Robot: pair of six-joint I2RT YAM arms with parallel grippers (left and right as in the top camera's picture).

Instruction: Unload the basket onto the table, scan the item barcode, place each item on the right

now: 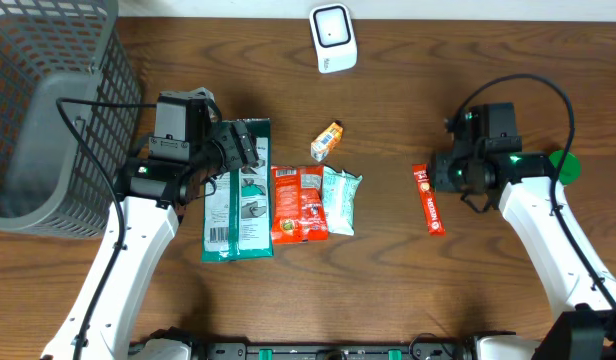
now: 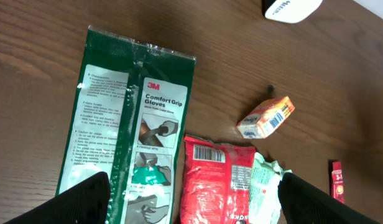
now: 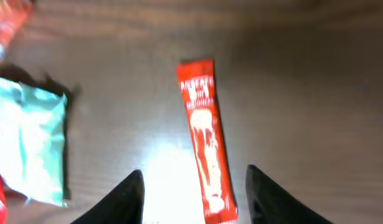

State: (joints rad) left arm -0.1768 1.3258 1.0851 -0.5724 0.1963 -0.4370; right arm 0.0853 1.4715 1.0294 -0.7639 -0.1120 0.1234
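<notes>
Mock shop checkout on a robot bench

A white scanner (image 1: 333,38) stands at the far edge of a wood-grain table (image 1: 438,300), a grey mesh basket (image 1: 48,110) sits at one corner, and retail packets, including a glove pack (image 1: 236,190) and a red snack bag (image 1: 298,205), lie between robot arms (image 1: 128,255).

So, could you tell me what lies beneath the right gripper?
A red stick sachet lies flat on the wooden table, below the open fingers of the right gripper. Its underside is hidden.

White-shelled arms (image 1: 138,250), black wrist housings (image 1: 178,125), looping black cables (image 1: 518,77)
</notes>
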